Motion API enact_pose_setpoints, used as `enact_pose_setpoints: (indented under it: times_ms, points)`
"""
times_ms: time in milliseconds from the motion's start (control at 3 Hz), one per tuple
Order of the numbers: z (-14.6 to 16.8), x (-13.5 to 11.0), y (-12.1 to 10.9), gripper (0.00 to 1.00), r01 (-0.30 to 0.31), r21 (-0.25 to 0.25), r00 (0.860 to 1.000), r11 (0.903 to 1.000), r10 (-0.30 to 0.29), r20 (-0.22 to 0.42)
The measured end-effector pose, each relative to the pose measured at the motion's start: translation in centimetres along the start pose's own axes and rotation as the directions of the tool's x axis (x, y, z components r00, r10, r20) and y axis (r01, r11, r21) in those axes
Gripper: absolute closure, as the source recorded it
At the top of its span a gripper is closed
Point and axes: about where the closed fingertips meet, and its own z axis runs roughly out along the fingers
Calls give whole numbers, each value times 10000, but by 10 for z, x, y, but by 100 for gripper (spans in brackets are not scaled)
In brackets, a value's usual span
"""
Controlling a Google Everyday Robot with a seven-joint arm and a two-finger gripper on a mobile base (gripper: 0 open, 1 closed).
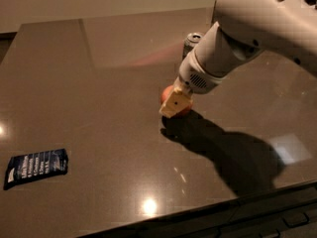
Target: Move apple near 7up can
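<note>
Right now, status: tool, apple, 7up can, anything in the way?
Tool low over the table, against the apple. Apple short of the 7up can behind it. Blue packet far off, out of the way.

A glossy dark brown surface (pixel 99 98) fills the room's foreground beneath a plain pale wall (pixel 99 4). Small bright glints of overhead light (pixel 148 206) dot its near edge, and a soft pale rectangle of reflected light (pixel 290 148) shows at right. A broad dark shadow (pixel 237 157) lies across the middle, where the pincer (pixel 174 105) sits low on the surface.
</note>
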Motion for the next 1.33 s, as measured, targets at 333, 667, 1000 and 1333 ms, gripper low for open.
enact_pose_setpoints:
  times_ms: [333, 667, 1000, 1333]
  points:
    - [-14, 14, -36, 100, -827, 945, 9962, 9921, 850, -205]
    - [-13, 22, -56, 100, -1250, 1607, 9915, 9791, 1291, -153]
    - [-7, 25, -94, 100, -1666, 2154, 9857, 9622, 1681, 112]
    - [-3, 23, -117, 100, -1672, 2312, 9855, 9584, 1691, 116]
